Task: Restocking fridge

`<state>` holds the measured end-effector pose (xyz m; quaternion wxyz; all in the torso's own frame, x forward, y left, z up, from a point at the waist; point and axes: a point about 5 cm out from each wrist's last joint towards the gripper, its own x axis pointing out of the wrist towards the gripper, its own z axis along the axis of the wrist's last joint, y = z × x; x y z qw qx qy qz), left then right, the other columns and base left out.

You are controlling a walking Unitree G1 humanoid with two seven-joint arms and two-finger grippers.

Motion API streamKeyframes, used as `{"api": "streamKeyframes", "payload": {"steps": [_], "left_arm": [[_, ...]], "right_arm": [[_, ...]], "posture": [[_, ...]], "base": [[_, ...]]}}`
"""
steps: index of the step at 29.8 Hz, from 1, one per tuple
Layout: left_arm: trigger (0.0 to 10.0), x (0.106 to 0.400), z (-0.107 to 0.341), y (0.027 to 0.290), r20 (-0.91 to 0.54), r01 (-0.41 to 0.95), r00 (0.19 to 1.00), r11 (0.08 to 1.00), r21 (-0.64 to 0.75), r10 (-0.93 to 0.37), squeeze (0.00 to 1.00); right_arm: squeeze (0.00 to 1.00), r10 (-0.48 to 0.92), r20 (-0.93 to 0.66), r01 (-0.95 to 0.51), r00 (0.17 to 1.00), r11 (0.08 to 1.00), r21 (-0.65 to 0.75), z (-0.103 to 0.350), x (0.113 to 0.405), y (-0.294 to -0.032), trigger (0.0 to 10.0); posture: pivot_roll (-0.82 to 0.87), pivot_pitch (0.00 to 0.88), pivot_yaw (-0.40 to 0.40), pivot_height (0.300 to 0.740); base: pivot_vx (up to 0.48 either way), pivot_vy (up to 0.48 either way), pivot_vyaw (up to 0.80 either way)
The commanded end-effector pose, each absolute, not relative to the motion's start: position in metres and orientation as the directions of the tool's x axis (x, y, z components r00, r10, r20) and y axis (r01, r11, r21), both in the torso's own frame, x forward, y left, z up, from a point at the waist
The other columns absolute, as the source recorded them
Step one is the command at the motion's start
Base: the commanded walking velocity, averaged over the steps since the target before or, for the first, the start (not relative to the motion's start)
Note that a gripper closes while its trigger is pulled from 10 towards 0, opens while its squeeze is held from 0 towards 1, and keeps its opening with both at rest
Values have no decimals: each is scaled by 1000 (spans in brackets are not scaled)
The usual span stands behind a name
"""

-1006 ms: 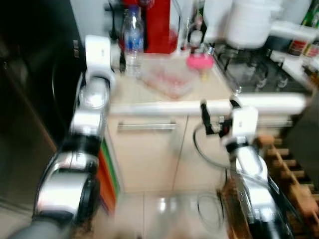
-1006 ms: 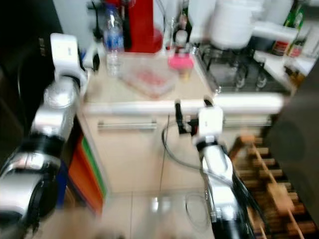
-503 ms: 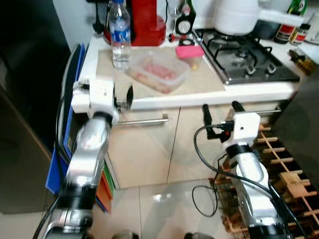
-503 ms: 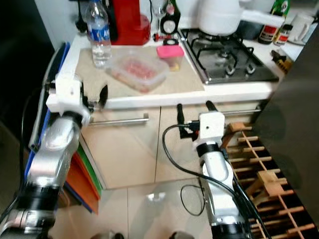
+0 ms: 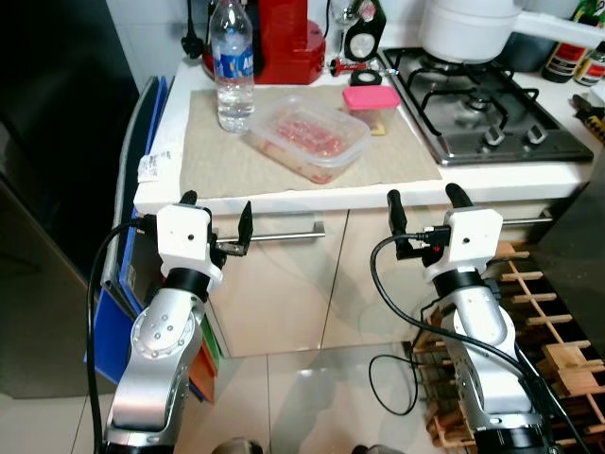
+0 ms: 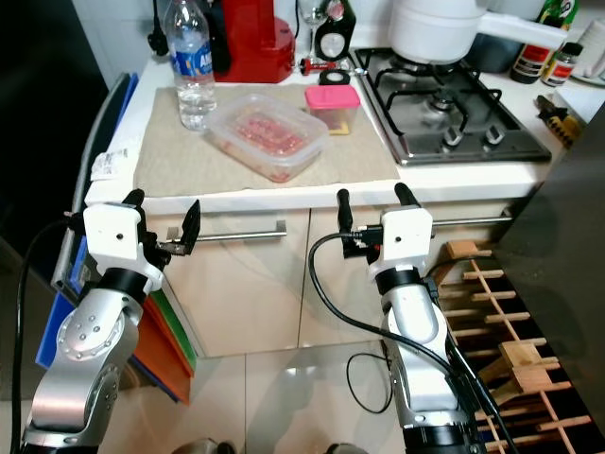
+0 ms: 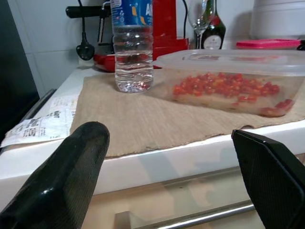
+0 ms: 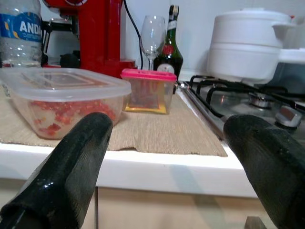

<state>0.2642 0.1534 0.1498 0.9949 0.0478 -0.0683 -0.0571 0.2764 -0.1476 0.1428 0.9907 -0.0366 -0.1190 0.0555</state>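
**Food box on the mat, both grippers low and short of the counter edge**

Clear rectangular plastic food box with red pieces inside, lid on, lying on the beige woven mat on the white counter; long axis running diagonally, from near the bottle toward the front edge on the robot's right; clear plastic water bottle with blue label upright just beside its far left corner, on the mat; small pink-lidded clear tub just beside its far right side; neither seen to touch it.

Left gripper held out in front of the counter lip, just above counter-top height; 2 black fingers spread wide, nothing between them; box ahead and to the robot's right of it, bottle nearly straight ahead. Right gripper at a like height, fingers also wide apart and empty; box ahead and to the robot's left, tub closer to straight ahead.

Judged from the head views: box roughly between the 2 arms, slightly nearer the left; either reach needing no lift above the lip before going forward; a grasp across the box's short width likely easier than along its diagonal length.

Beyond: red appliance and white pot on the gas hob at the back; dark fridge side on the robot's left; wooden rack low on the right.
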Motion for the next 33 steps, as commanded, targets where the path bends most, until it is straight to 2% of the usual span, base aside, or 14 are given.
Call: {"api": "streamKeyframes", "payload": {"steps": [1, 9, 15, 26, 33], "left_arm": [[10000, 266, 158, 156, 154, 87, 983, 990, 113, -104, 0], [10000, 270, 160, 151, 139, 92, 984, 989, 116, -108, 0], [10000, 275, 183, 145, 245, 66, 965, 988, 136, -99, 0], [10000, 281, 184, 145, 242, 68, 965, 986, 149, -103, 0], [10000, 289, 190, 127, 223, 163, 951, 961, 221, -213, 0]], "right_arm": [[0, 111, 233, -97, 966, 993, -71, 147, 277, -149, 10000], [0, 123, 228, -108, 966, 991, -78, 148, 274, -147, 10000], [0, 140, 272, -111, 952, 987, -117, 157, 276, -144, 10000], [0, 132, 279, -105, 951, 989, -107, 159, 278, -143, 10000], [0, 82, 324, -49, 942, 993, -107, 164, 276, -148, 10000]], "posture": [[-19, 0, 7, 740], [-26, 0, 5, 740], [-25, 0, 4, 740], [-26, 0, 6, 740], [-32, 0, 14, 740]], "base": [[0, 0, 0], [0, 0, 0], [317, 347, 0], [325, 354, 0], [445, 86, 0]]}}
